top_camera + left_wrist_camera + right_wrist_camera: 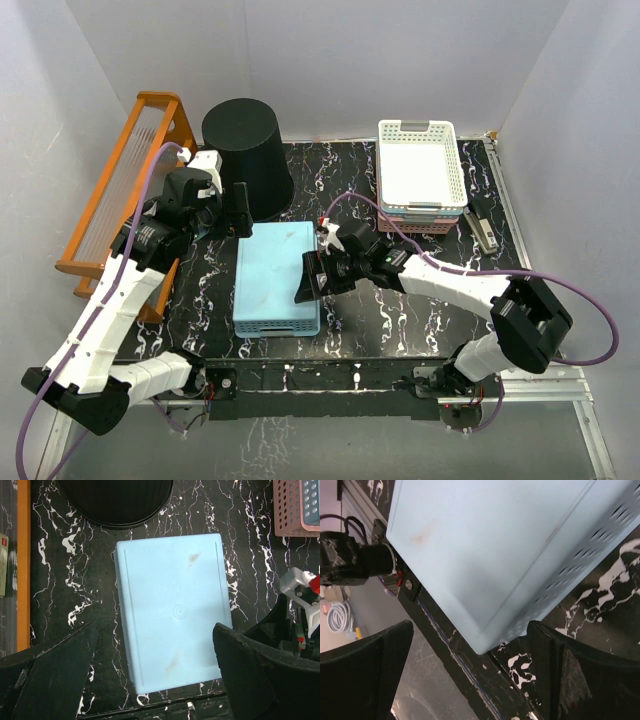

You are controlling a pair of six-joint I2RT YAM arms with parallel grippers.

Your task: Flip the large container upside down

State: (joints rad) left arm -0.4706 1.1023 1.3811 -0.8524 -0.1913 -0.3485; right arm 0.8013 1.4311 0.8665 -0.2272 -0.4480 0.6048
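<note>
The large container (pixel 246 152) is a tall black ribbed bin at the back left of the table. It stands with its wide rim down and its narrow closed end up. Its wide rim shows at the top of the left wrist view (pixel 116 505). My left gripper (pixel 238 210) is open and empty, just in front of the bin and above the far end of a blue basket. In its own view the left gripper (pixel 154 630) looks down on that basket. My right gripper (pixel 312 275) is open and empty at the blue basket's right side; its own view (pixel 470 630) shows the basket's near corner.
A pale blue basket (pixel 276 277) lies bottom up mid-table (pixel 172 610) (pixel 485 545). An orange rack (pixel 118 195) stands along the left edge. A white basket (pixel 421 165) sits stacked on a pink one (pixel 424 216) at back right. A small grey tool (pixel 484 228) lies beside them.
</note>
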